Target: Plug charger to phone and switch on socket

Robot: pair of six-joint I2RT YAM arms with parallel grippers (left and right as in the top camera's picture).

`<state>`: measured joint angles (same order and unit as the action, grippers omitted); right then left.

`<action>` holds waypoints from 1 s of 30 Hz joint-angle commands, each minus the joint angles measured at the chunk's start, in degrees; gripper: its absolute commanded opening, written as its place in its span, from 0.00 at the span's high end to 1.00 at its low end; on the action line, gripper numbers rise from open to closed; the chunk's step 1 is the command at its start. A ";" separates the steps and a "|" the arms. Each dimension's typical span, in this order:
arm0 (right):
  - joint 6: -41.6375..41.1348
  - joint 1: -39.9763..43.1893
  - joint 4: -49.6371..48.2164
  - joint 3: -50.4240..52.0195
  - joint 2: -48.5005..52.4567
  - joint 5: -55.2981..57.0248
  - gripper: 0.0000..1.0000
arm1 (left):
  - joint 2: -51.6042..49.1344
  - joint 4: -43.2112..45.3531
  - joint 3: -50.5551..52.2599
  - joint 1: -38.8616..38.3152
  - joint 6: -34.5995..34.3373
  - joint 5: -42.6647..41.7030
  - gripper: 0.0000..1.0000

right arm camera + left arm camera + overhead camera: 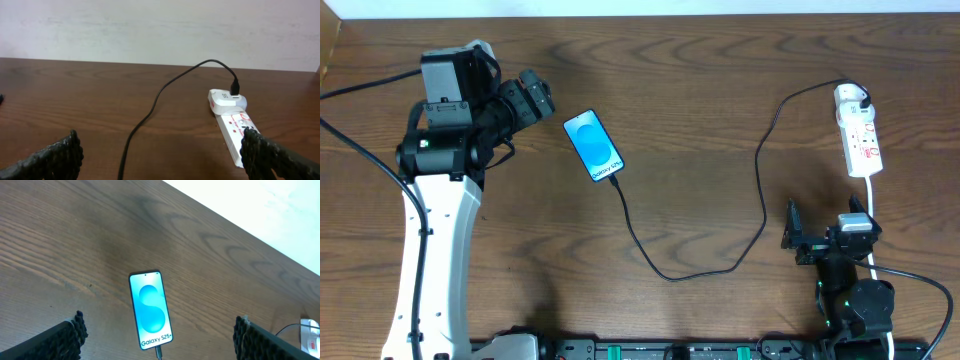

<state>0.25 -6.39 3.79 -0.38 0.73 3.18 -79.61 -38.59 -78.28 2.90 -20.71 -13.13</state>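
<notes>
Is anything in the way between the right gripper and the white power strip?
Nothing visible. Only bare brown wooden table lies between the open right gripper and the narrow white power strip; the thin black charger cable runs off beside it.

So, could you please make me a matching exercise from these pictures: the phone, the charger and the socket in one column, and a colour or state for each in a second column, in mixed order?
Column one:
1. phone
2. charger
3. socket

Column two:
a. black, long and thin, curving across the table
b. white with red marks, on the right side
c. bright blue screen, lying face up

Pairs: 1-c, 2-a, 3-b.
</notes>
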 commanded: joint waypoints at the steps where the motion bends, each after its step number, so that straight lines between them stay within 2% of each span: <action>1: -0.83 0.35 0.28 0.07 -0.42 -0.52 0.01 | 0.31 0.02 0.04 0.28 0.96 1.97 0.05; 20: -0.83 0.35 0.28 0.07 -0.42 -0.55 0.01 | 3.82 -0.39 1.64 0.20 0.96 2.73 0.05; 26: -0.83 0.35 0.28 0.07 -0.42 -0.52 0.01 | 9.01 1.03 6.43 0.20 1.01 4.04 0.05; 30: -0.83 0.35 0.28 0.07 -0.42 -0.52 0.01 | 13.44 5.29 12.37 0.20 1.01 5.29 0.05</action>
<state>0.25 -6.39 3.84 -0.38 0.73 3.14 -69.21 -35.27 -69.67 2.90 -20.69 -9.80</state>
